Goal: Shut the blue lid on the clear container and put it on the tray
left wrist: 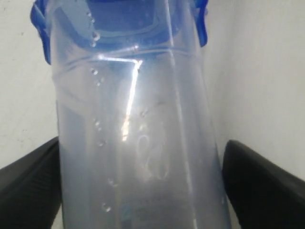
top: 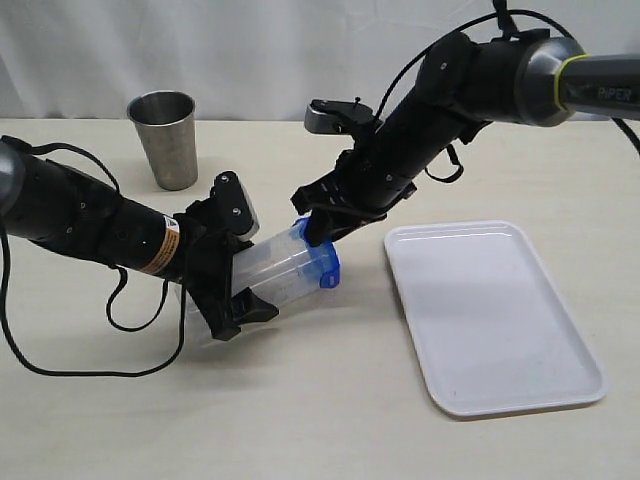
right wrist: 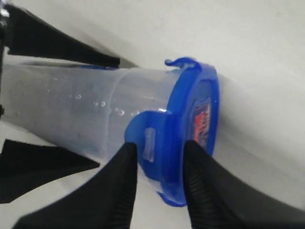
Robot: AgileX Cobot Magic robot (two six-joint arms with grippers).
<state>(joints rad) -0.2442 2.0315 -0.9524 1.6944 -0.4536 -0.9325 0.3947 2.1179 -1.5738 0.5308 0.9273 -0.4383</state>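
The clear container is held tilted above the table, its mouth toward the tray. My left gripper is shut on its body, one finger on each side. The blue lid sits on the rim, sticker facing outward. My right gripper reaches down onto the lid's edge. In the right wrist view its fingers pinch the lid, one on a side flap and the other on the lid's top. The left wrist view shows the container filling the frame, the lid at its far end.
A shiny steel cup stands upright at the back left. The white tray lies flat on the right side of the table with nothing on it. A black cable loops on the table below the left arm.
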